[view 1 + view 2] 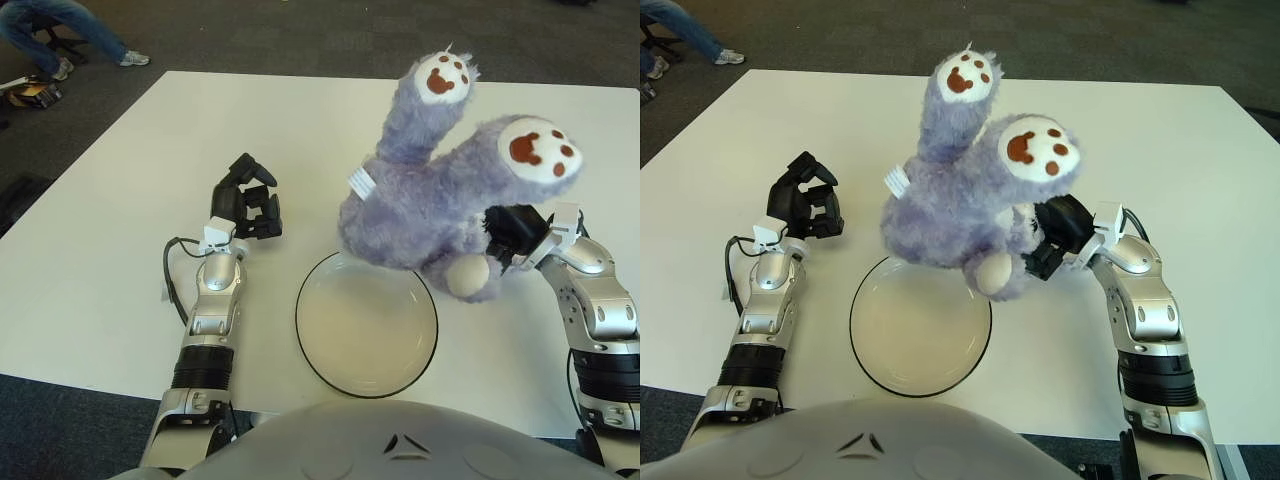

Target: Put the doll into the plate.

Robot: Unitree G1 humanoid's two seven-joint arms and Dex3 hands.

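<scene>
The right hand (510, 235) has its fingers closed on the purple doll (430, 210), held feet-up over the far rim of the plate (366, 325) on the white counter (100, 250). The left hand (248, 205) shows left of the plate, fingers curled and holding nothing.

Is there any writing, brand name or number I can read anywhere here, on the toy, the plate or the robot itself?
None can be read.
Sewn-in white tag on the purple doll: too small to read.
White tags on the wrists of the right hand, which holds the doll, and the left hand, left of the plate: no legible print.
Small dark mark on the robot's chest: a shape, not letters.
</scene>
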